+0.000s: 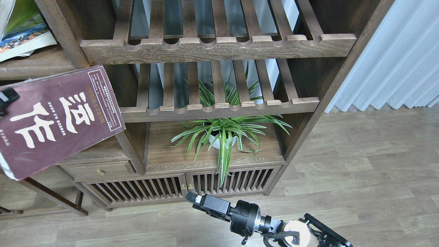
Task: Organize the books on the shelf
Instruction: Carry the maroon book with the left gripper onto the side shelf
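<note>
The large maroon book (58, 120) with big white characters hangs in the air at the far left, tilted, in front of the bookcase's left bay. Only a black tip of my left gripper (5, 98) shows at the frame's left edge, clamped on the book's left side. Above it, a solid dark-brown shelf (41, 65) carries a yellow-green book (21, 13) leaning over a book with a colourful picture (24, 38). My right gripper (196, 199) hovers low over the floor in front of the cabinet, holding nothing; its fingers cannot be told apart.
Two slatted racks with notched rails (219, 46) (219, 108) fill the middle bay. A spider plant in a white pot (223, 139) stands on the board below them. A drawer (99, 169) and slatted doors (205, 183) sit underneath. A white curtain (394, 61) hangs at right.
</note>
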You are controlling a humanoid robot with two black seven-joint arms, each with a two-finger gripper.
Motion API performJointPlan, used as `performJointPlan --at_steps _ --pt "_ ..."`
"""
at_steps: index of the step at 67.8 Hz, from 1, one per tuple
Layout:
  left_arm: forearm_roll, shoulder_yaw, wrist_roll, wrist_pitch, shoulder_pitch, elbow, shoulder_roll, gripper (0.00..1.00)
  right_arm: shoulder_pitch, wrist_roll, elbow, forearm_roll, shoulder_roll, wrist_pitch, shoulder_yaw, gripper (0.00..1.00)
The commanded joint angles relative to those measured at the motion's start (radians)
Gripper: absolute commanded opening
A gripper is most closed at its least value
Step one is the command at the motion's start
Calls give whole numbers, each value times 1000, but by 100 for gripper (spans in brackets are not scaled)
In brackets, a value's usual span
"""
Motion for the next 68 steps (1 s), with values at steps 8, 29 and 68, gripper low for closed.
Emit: performJointPlan --at_steps 8,29,68 --pt "0 -53 16 0 0 27 4 0 8 0 0 -1 0 0 0 99" --pt "0 -147 16 0 0 122 4 0 13 0 -23 0 0 0 2 99" --pt "-10 -222 16 0 -57 221 7 0 13 0 -27 -1 0 0 -3 99"
